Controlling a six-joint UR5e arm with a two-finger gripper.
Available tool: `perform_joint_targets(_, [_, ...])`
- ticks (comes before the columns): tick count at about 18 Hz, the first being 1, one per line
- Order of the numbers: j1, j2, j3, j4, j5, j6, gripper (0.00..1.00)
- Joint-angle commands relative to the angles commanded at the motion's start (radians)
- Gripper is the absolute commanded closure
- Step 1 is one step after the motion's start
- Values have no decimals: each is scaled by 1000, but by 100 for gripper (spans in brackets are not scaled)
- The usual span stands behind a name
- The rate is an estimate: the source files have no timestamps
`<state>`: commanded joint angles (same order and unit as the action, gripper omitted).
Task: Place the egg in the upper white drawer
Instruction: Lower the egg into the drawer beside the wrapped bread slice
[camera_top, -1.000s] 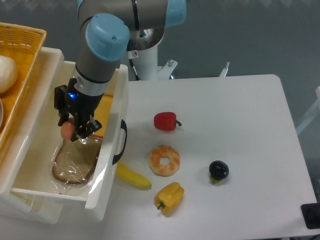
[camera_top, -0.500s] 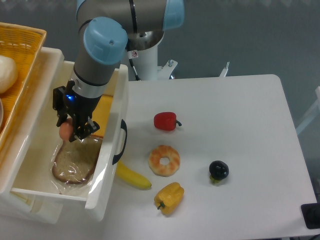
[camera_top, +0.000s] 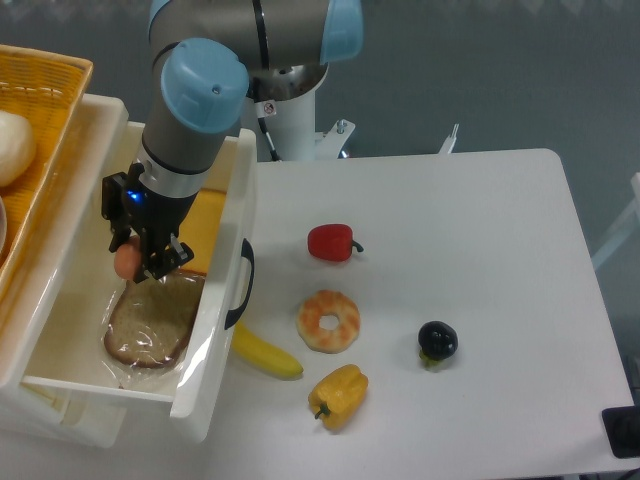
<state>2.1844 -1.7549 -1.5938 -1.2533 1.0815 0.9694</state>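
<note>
You see the black two-finger tool (camera_top: 135, 262) at the left of the frame, clenched around the small smooth orange-brown egg (camera_top: 126, 260). It hangs inside the large cream-white plastic upper drawer (camera_top: 226, 300), between the drawer's walls. The egg sits just above the far edge of a brown slice of bread wrapped in clear plastic (camera_top: 150, 325), which lies on the drawer floor at the lower left. You cannot tell whether the egg touches the wrapping. A flat yellow-orange slab (camera_top: 208, 232) lies in the drawer just right of the tool, against the front wall. The drawer's black curved handle (camera_top: 245, 283) faces the white surface (camera_top: 480, 260).

At the upper left edge of the frame you see the orange wicker basket (camera_top: 45, 90) with a white round object (camera_top: 14, 147) in it.

On the surface, right of the drawer, the red pepper (camera_top: 331, 242) lies near the middle of the frame. Below it is the orange-and-white glazed doughnut (camera_top: 328, 321). The yellow banana (camera_top: 264, 353) lies just beside the drawer front, its left end hidden by it. A yellow pepper (camera_top: 338, 395) rests near the bottom, and a black round fruit (camera_top: 437, 342) sits well apart to the right.
</note>
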Motion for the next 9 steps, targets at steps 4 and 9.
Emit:
perform_joint_targets(4, [-3,-11,-2,0,0,0,80])
perform_joint_targets(9, [-15,-11,-2,0,0,0,77])
